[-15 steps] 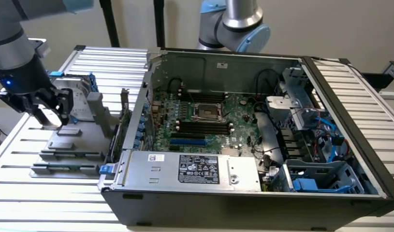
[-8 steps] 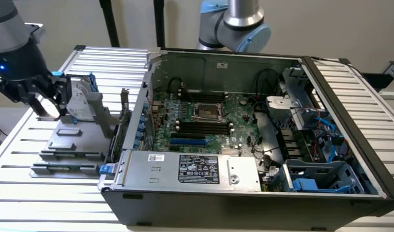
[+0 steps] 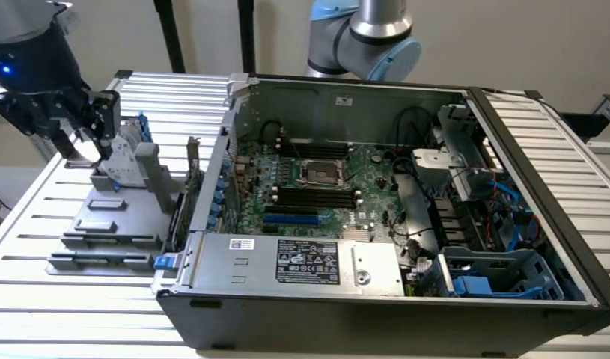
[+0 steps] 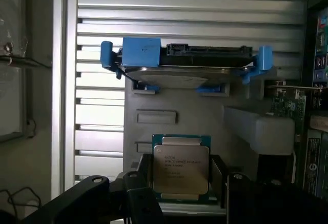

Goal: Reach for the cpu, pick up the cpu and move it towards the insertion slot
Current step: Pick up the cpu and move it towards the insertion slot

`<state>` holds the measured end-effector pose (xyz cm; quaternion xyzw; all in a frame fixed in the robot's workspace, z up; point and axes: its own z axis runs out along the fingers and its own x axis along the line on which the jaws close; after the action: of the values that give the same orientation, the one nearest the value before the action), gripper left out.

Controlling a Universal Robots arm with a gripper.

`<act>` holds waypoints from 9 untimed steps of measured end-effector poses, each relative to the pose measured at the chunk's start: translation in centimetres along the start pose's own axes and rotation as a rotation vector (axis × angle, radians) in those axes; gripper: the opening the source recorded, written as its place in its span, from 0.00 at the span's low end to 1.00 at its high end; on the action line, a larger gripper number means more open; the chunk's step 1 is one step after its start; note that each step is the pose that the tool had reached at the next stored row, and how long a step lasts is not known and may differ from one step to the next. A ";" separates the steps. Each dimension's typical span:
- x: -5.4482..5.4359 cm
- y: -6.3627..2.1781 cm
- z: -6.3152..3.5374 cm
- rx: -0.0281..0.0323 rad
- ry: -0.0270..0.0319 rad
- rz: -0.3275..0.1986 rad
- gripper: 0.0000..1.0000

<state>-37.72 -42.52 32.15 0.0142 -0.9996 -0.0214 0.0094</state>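
The gripper (image 4: 180,183) has the cpu (image 4: 180,165) between its two black fingers (image 4: 139,183), one against each of two opposite edges. The jaws stand fairly wide and look closed on the chip, which appears to sit clear of the grey fixture (image 4: 205,121) behind it. The cpu's silver lid faces the wrist camera, with its printed lines running from one finger to the other and a green rim showing along the two free edges. It is close to square, so no long axis stands out.

Beyond the cpu on the same fixture sits the hard drive (image 4: 187,62) in its blue frame, and past that is the slatted tabletop (image 4: 97,111).

In the exterior view the gripper (image 3: 83,138) hangs from a black wrist at the exterior view's left, fingers pointing down over the grey fixture (image 3: 110,224), with the pale cpu (image 3: 85,149) between them. The open computer case (image 3: 385,314) lies to the exterior view's right. Its insertion slot (image 3: 321,173) sits on the green board, well apart from the gripper. A grey and blue arm joint (image 3: 370,37) rises behind the case.
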 end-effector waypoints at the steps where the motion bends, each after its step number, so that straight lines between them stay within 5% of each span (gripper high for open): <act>1: -0.3 0.01 -0.48 -0.0009 0.0000 0.000 0.55; 9: -3.5 0.07 -4.01 -0.0050 0.0000 -0.002 0.55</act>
<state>-34.17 -42.52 36.09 0.0149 -0.9996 -0.0239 0.0094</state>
